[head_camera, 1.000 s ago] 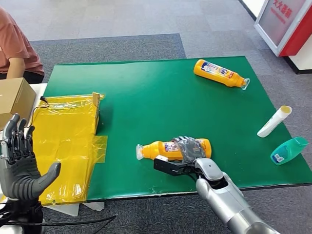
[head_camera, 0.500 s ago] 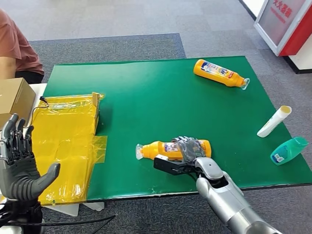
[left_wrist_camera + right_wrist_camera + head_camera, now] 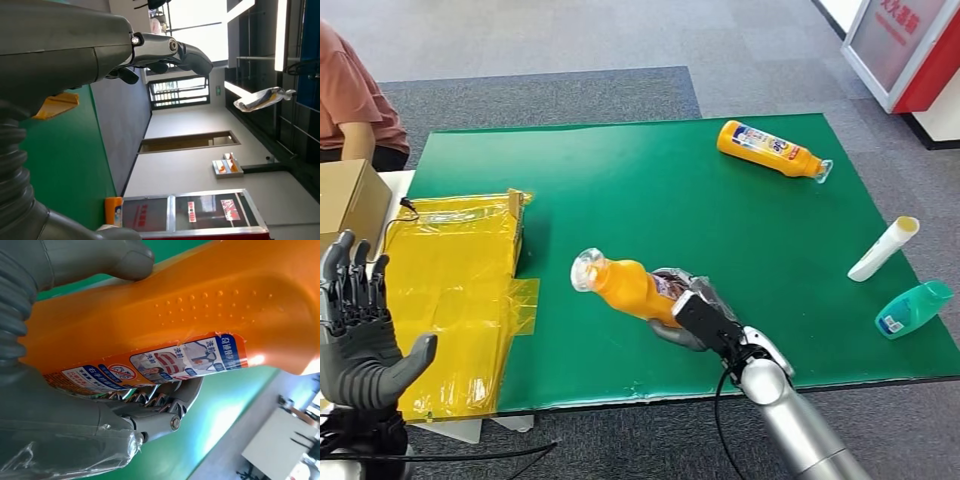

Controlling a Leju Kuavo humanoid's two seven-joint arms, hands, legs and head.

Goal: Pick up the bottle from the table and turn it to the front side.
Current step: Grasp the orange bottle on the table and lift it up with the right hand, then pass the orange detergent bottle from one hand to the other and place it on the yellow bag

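Just above the green table mat (image 3: 622, 190), near its front edge, the right hand (image 3: 690, 312) grips the smooth orange plastic bottle (image 3: 626, 285) around its labelled body, probably light, rigid, slippery; the left hand (image 3: 358, 335) hangs spread, holding nothing.

A second orange bottle (image 3: 770, 149) is lying at the far edge of the green mat (image 3: 637, 190). A white tube (image 3: 882, 249) and teal bottle (image 3: 912, 308) are standing at its right edge, yellow plastic sheeting (image 3: 452, 280) lying at its left.
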